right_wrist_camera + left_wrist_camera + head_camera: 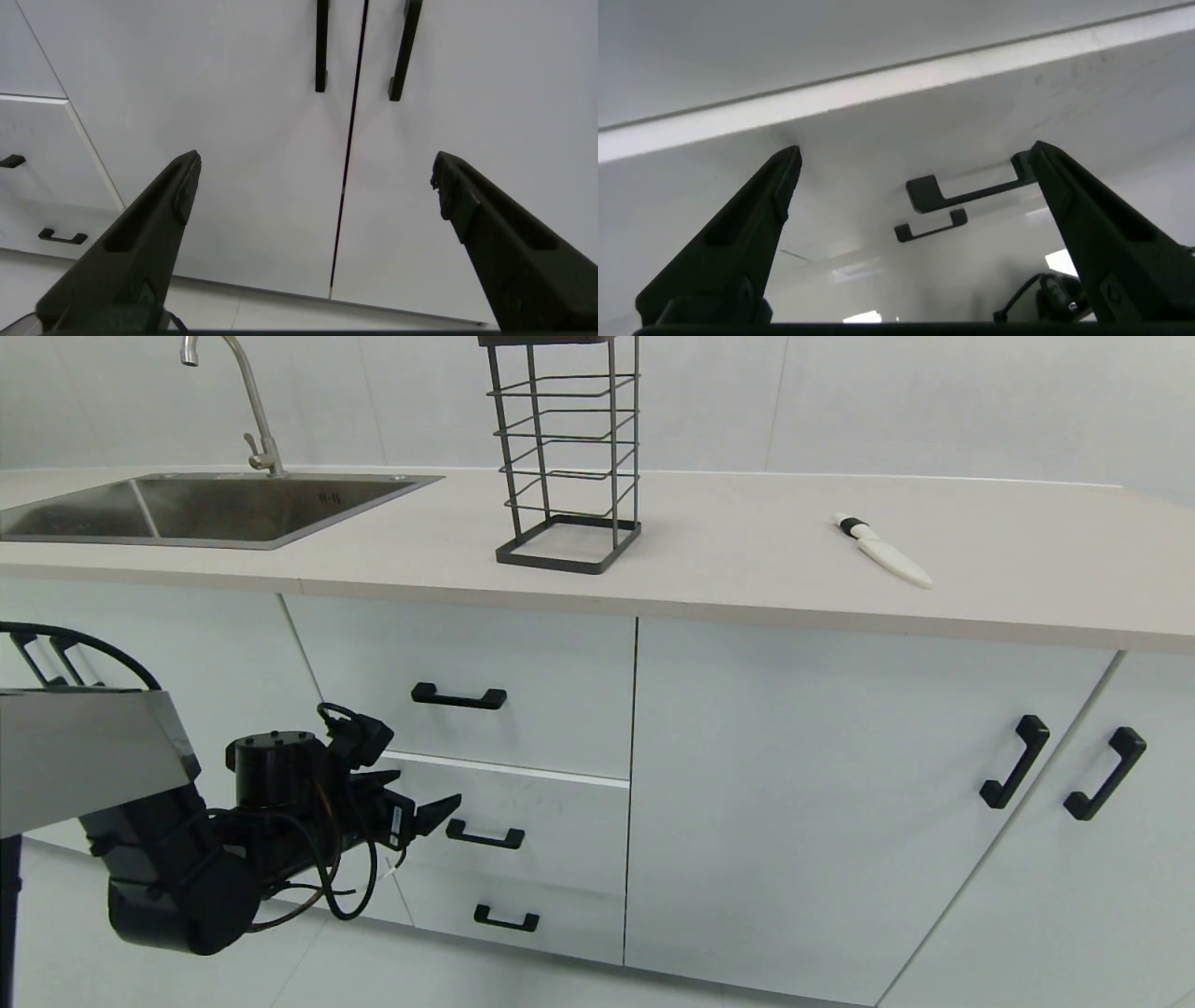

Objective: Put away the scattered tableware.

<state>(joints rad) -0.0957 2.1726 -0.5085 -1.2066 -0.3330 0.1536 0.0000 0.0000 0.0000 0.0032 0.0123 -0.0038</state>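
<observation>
Left end effector (444,806) spread wide, knife (882,551) on countertop (738,565)

text: none legible | sink (392,483) rim: small stamped mark (too blurred to read)

The left arm (177,887) is hanging low at the robot's left side, with its forearm lying roughly level and its wrist (275,761) pointing forward. At its tip the left gripper (437,812) is holding its two dark fingers (738,252) spread wide apart. The right gripper (314,157) is facing forward too, and its fingers (131,252) are standing just as wide.
</observation>
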